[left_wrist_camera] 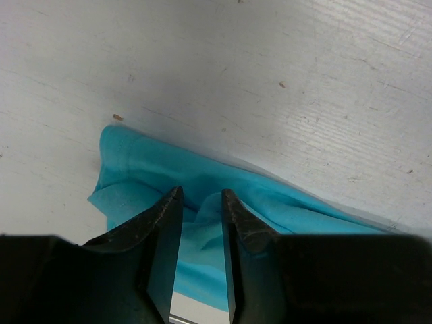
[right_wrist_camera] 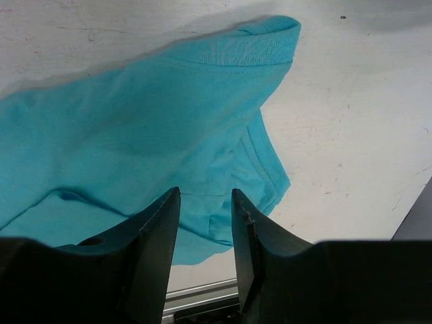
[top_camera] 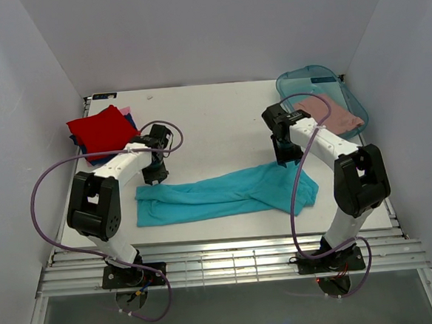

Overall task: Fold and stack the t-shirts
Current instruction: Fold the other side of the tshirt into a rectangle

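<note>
— Lying stretched beneath both sets of jaws, was the teal t-shirt (top_camera: 226, 195) judged ready for a fold?

— It was. It was seen drawn out as a long band on the table (top_camera: 212, 110), one end under the left jaws and the sleeve end under the right jaws. It was presumably laid that way so that both ends could be taken up together.

— How were the left jaws found?

— A narrow gap was seen between them, set right over a raised wrinkle near the cloth's corner. Whether that wrinkle was pinched or only framed could not be told.

— And the right jaws?

— They were seen spread, with nothing held. The shirt lay below and ahead of their tips, and a ribbed hem (right_wrist_camera: 266, 40) was seen well beyond them.

— Where were the other shirts?

— A red t-shirt (top_camera: 103, 131) was seen on top of a pile well out to the far side of the left jaws, with dark blue and pink edges showing beneath it. That pile was taken to be the stack. A dusty-pink t-shirt (top_camera: 335, 115) was seen inside the teal tub (top_camera: 310, 75), beyond the right jaws, and was judged not yet folded.

— What risk was noted?

— If only one end were caught, it was judged that the band would be dragged askew.
</note>
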